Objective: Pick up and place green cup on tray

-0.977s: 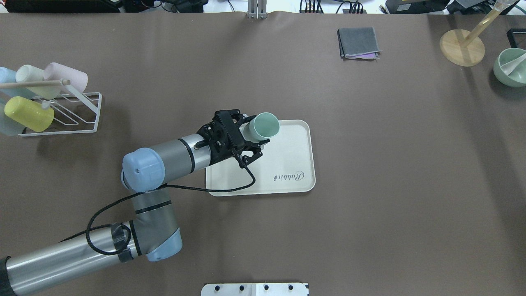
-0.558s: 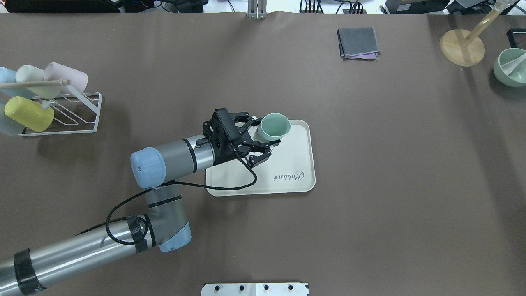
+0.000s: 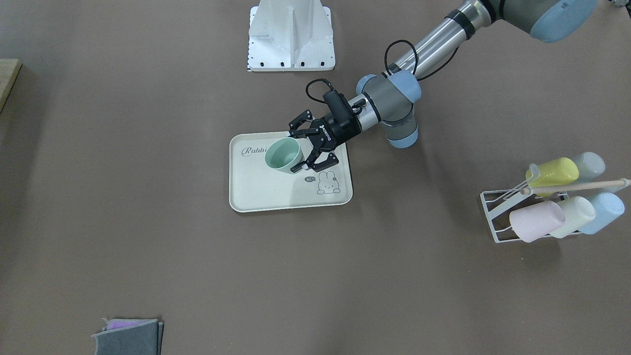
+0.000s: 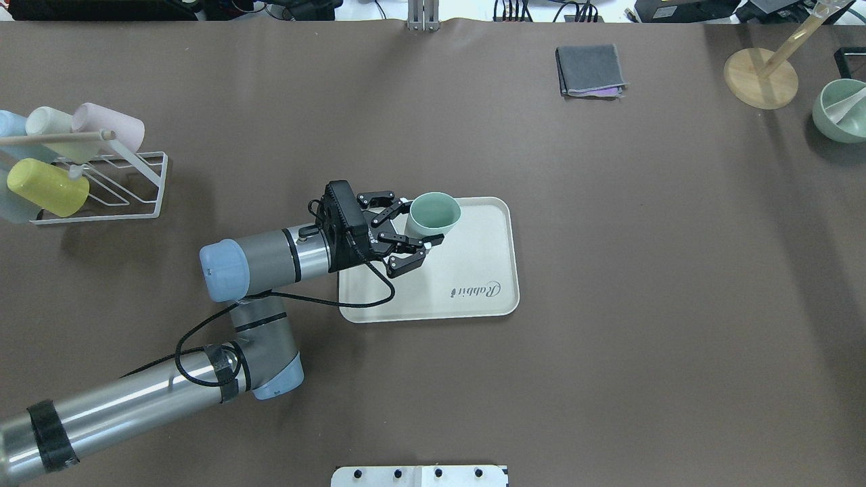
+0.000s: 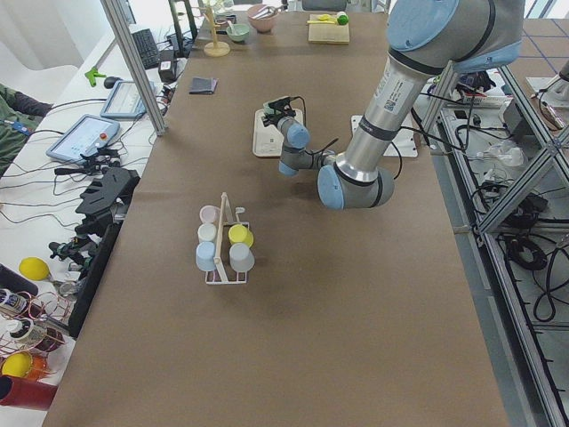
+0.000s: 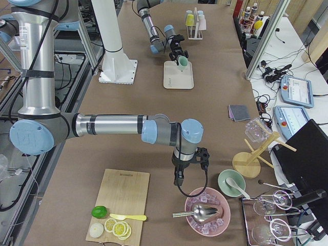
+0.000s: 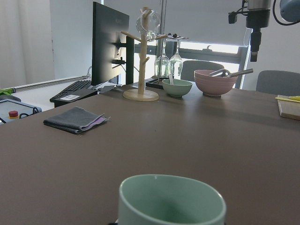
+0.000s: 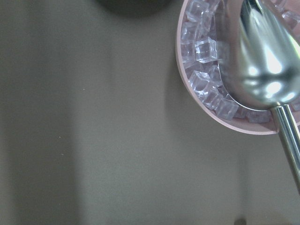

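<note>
The green cup (image 4: 434, 211) stands upright, mouth up, over the cream tray (image 4: 473, 270). My left gripper (image 4: 423, 222) reaches in from the left, level with the table, and its two fingers clasp the cup's sides. The front view shows the cup (image 3: 283, 155) between the fingers, over the tray (image 3: 266, 192) near the "Rabbit" script. I cannot tell whether the cup's base touches the tray. The left wrist view shows the cup's rim (image 7: 171, 199) close below. My right gripper (image 6: 178, 182) hangs by a pink bowl of ice; its jaws are open.
A white wire rack (image 4: 101, 182) with several pastel cups stands at the far left. A folded grey cloth (image 4: 590, 70), a wooden stand (image 4: 761, 78) and a green bowl (image 4: 842, 111) lie at the back right. The pink ice bowl (image 8: 225, 93) holds a metal scoop.
The left gripper turned the cup from tilted to upright, pushed it right, then drew back left with it. The wrist has rolled.
</note>
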`<state>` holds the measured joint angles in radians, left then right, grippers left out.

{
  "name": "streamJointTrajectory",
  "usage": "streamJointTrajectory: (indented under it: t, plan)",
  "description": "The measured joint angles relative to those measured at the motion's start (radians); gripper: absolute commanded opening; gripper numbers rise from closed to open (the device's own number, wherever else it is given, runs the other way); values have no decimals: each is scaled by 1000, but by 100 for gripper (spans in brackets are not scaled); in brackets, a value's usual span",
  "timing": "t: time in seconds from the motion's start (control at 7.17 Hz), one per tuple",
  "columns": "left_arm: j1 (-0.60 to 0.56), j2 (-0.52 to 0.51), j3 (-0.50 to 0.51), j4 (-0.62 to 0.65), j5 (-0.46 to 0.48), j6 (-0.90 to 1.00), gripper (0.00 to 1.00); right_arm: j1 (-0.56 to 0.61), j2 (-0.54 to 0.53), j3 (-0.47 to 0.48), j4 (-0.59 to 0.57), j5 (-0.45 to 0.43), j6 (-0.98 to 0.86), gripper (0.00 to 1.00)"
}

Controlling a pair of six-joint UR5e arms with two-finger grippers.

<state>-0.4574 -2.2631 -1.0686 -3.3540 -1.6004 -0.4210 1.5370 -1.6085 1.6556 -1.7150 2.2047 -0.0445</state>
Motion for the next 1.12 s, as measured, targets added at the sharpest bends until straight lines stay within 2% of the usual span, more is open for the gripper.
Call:
streamJointTrajectory:
  t: [0.42, 0.98, 1.12]
  plan:
    - [1, -16, 4, 83, -55, -21, 50, 0, 1, 4, -4, 8, 0, 100]
    - [3, -7, 5, 122, -65, -17, 55, 0, 1, 7, -8, 10, 0, 100]
    - [2, -2, 5, 125, -64, -13, 98, 0, 1, 7, -8, 10, 0, 100]
